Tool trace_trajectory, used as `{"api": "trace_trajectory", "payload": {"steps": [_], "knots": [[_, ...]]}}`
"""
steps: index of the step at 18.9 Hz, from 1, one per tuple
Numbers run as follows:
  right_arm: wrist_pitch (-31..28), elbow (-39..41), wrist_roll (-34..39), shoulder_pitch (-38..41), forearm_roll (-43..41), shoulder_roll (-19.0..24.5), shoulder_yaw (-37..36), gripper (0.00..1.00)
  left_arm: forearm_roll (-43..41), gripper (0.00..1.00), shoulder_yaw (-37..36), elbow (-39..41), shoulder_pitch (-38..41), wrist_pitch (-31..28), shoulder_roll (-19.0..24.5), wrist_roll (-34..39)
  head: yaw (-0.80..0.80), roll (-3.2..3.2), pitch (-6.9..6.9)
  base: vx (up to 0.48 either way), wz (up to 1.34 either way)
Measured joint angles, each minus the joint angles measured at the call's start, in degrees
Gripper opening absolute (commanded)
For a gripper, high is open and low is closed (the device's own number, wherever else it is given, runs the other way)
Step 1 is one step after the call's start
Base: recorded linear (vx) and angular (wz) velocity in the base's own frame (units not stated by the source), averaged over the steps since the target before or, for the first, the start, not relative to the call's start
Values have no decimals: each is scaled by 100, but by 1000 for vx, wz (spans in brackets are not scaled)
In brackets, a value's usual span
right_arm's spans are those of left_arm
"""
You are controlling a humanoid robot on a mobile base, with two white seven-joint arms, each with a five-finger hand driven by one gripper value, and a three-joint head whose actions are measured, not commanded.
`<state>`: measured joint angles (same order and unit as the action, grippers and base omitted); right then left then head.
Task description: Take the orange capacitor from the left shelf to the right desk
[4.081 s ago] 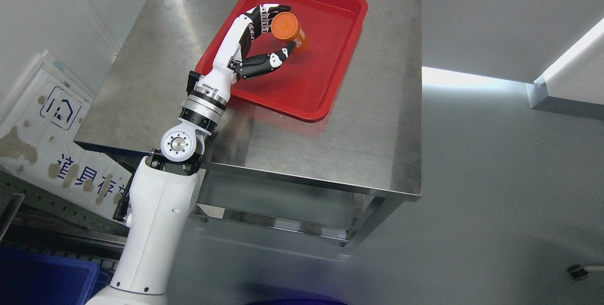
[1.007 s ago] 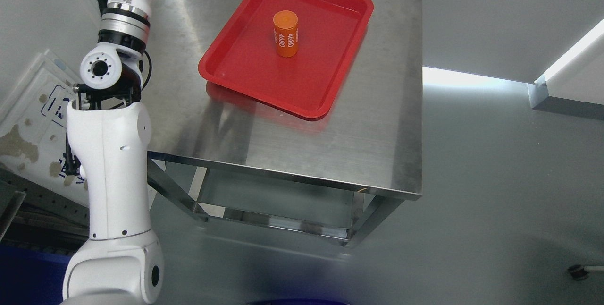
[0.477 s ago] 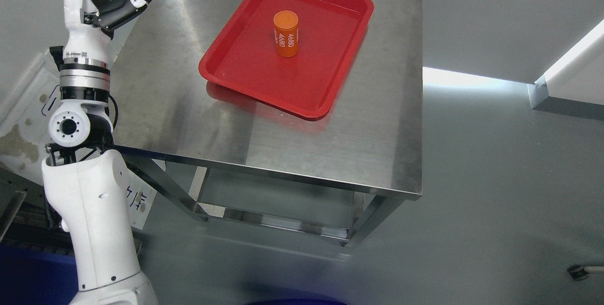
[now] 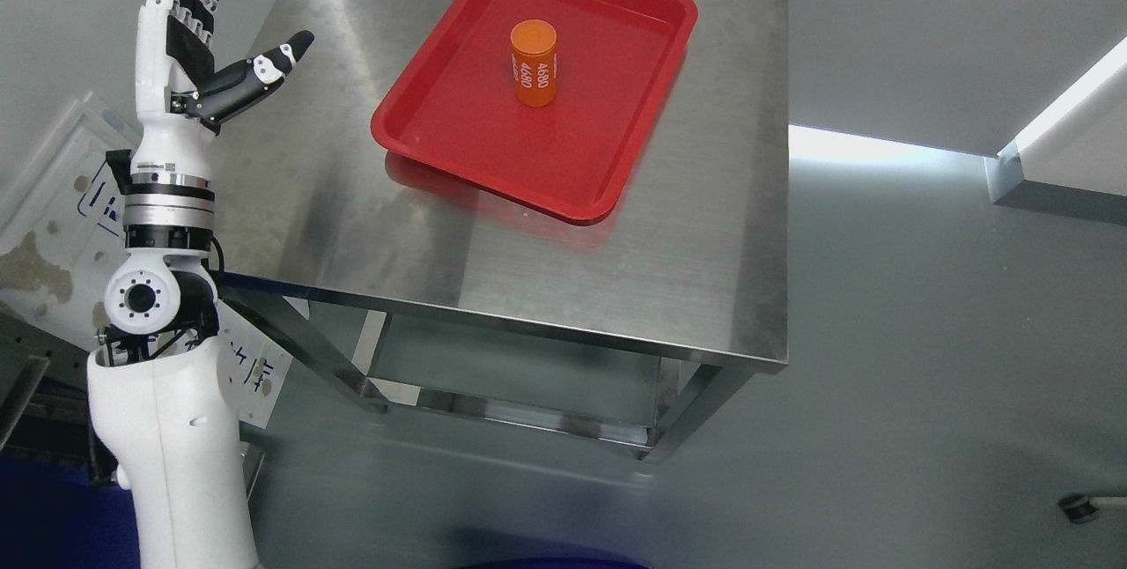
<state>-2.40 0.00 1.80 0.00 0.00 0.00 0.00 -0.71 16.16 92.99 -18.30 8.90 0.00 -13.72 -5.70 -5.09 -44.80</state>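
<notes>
Fingers spread and empty, left hand (image 4: pixel 189 54) hovers well left of upright orange cylindrical capacitor (image 4: pixel 534 62) in red plastic tray (image 4: pixel 467 146).

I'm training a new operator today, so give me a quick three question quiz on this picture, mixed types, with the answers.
1. True or false: the orange capacitor stands upright in the red tray.
2. The left hand is: A) shut on the capacitor, B) open and holding nothing, C) resting flat in the tray.
3. Fill in: the tray sits on the steel ____.

Key: 1 true; 2 B; 3 table.
</notes>
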Motion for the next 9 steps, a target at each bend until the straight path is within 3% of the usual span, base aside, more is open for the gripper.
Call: {"api": "trace_trajectory", "payload": {"steps": [9], "knots": [[0,0,0,0,0,0,0,100,-389,100,-337,91,188,-42,0,752,0,0,0,0,0]]}}
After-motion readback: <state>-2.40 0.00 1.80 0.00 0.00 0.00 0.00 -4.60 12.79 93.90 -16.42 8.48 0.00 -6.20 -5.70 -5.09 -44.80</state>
